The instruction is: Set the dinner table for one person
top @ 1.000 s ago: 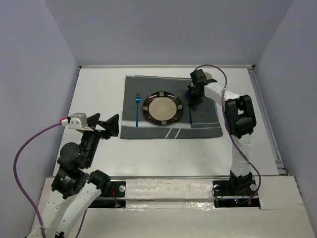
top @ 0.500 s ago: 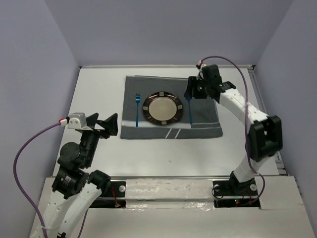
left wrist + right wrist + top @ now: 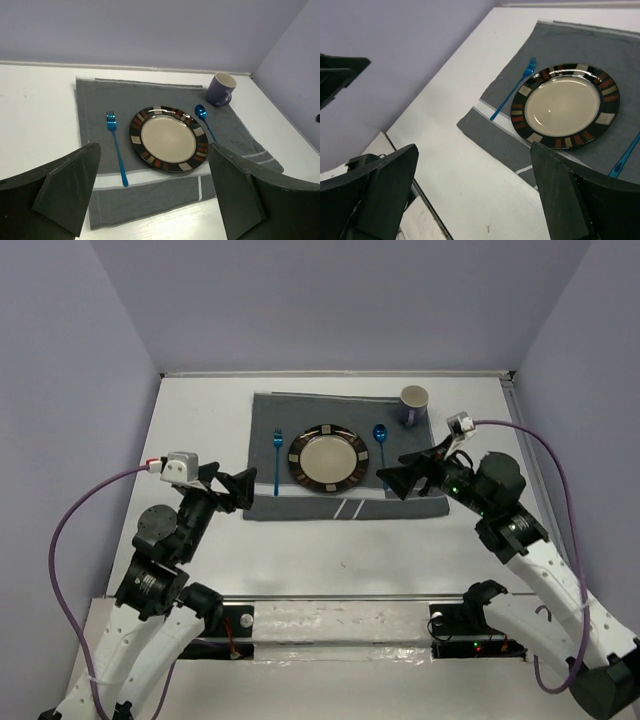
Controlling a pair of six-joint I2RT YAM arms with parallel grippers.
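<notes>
Over the dinner table (image 3: 200, 420), both end effectors (image 3: 236, 491) (image 3: 392, 481) gape empty.

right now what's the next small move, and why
Probably ease both arms back to rest. The fork lies left of the plate, the spoon right, the mug at the mat's far right corner, and the left end effector and right end effector are open and empty, so nothing looks left to place.

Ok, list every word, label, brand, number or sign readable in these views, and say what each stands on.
None: no readable text shows in any view.
The round cream plate with a dark banded rim, the purple ceramic mug, the dark grey striped cloth placemat and the matte white tabletop carry only colour and pattern.
</notes>
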